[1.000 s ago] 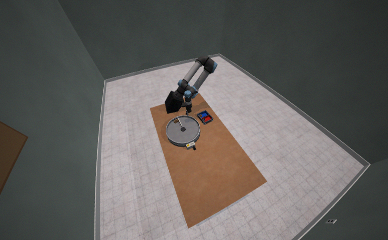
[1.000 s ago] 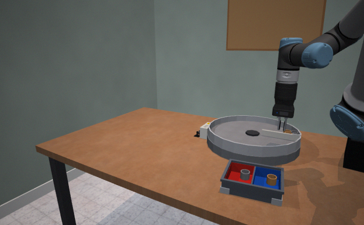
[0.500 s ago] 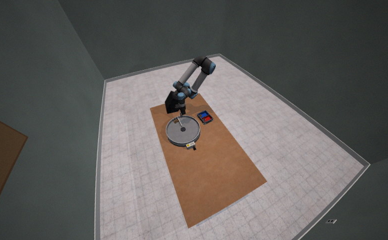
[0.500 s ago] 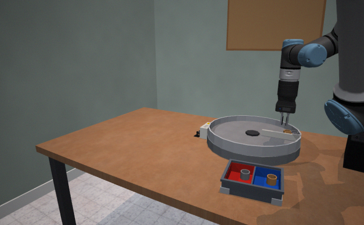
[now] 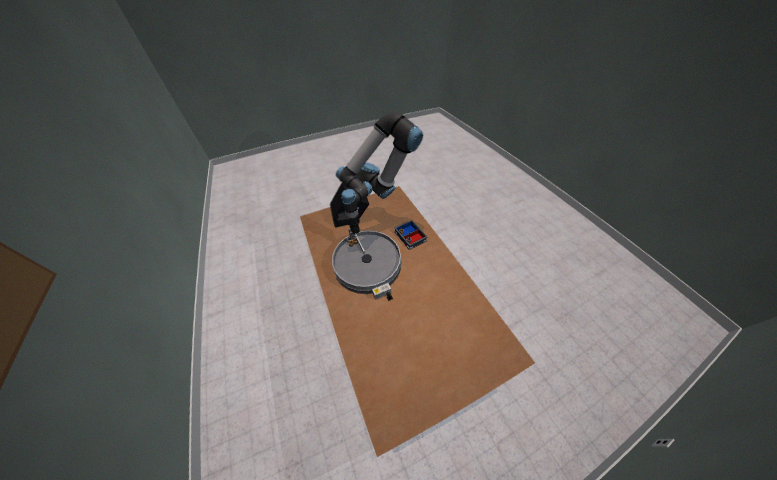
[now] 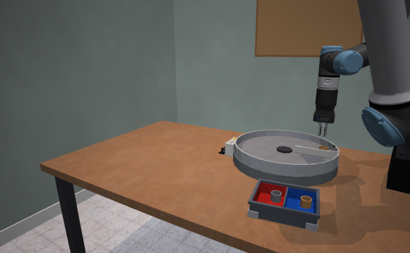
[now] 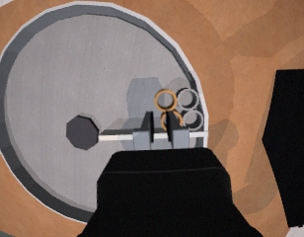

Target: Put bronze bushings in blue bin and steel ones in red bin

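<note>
Claw hovering over four bushings at the turntable's edge

A brown desk [image 5: 428, 333] [image 6: 137, 166] [image 7: 251, 30] is carrying the turntable and the bins. The arm [image 5: 365, 148] [image 6: 389, 47] is reaching over the round grey turntable [image 5: 368, 273] [image 6: 263, 153] [image 7: 53, 74], its wrist pointing down. Near the turntable, a red bin [image 5: 417, 236] [image 6: 265, 192] and a blue bin [image 5: 409, 228] [image 6: 295, 200] are sitting side by side in one dark tray [image 6: 279, 213]. The claw [image 6: 322, 135] [image 7: 159, 120] is hanging above the turntable, partly open with a narrow gap, and is holding nothing. A pale bar [image 6: 316, 152] [image 7: 114, 137] is running from near the dark hub [image 5: 366, 258] [image 6: 284, 149] [image 7: 83, 132] to the rim. Beside it, two bronze bushings [image 7: 158, 100] are lying nearer the hub and two steel bushings [image 7: 196, 100] nearer the rim, all grouped closely; the fingers are partly hiding one bronze piece in the wrist view. One steel sleeve [image 6: 275, 197] is standing in the red bin, one bronze sleeve [image 6: 306, 203] in the blue.
</note>
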